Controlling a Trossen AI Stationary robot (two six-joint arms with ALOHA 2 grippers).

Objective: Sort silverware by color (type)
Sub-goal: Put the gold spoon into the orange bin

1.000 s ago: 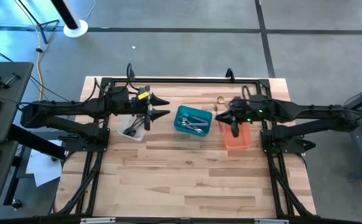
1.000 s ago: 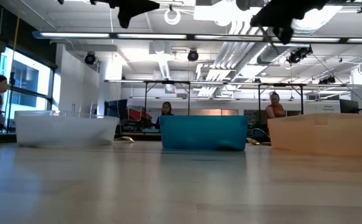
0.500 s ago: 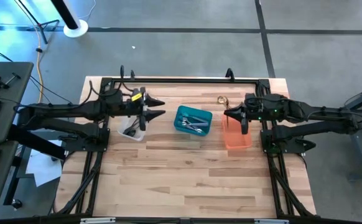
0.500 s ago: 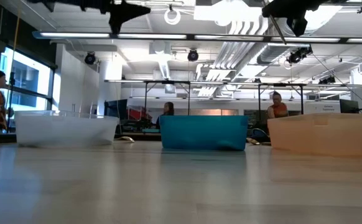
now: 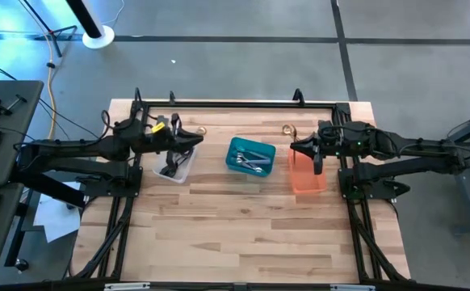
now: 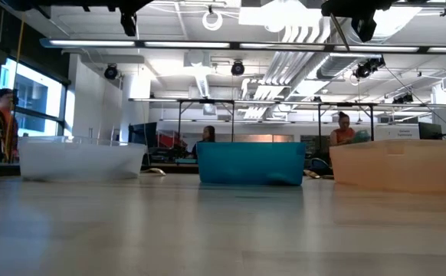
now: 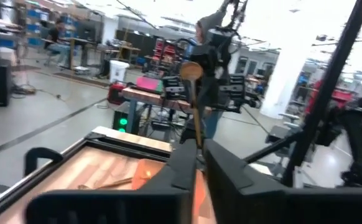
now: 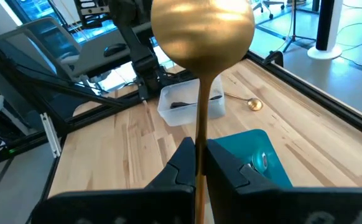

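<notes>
Right gripper (image 8: 196,163): jaws pinched tight on the stem of a gold spoon (image 8: 202,28), bowl standing up clear of the fingertips; in the high view this gripper (image 5: 309,155) hangs above the far end of the orange bin (image 5: 308,178), arm reaching in level from 3 o'clock, wrist bent down. Left gripper (image 7: 196,163): jaws drawn nearly together, with nothing between them; in the high view it (image 5: 193,141) sits over the far edge of the clear bin (image 5: 173,166), arm stretched in from 9 o'clock, held high above the table (image 5: 243,234). Dark utensils (image 5: 169,169) lie in the clear bin; silver utensils (image 5: 252,159) lie in the teal bin (image 5: 249,155) at centre. A loose gold spoon (image 5: 287,129) lies on the table at 12 o'clock of the orange bin, near the far rail; another gold piece (image 5: 199,130) lies just beyond the left gripper.
</notes>
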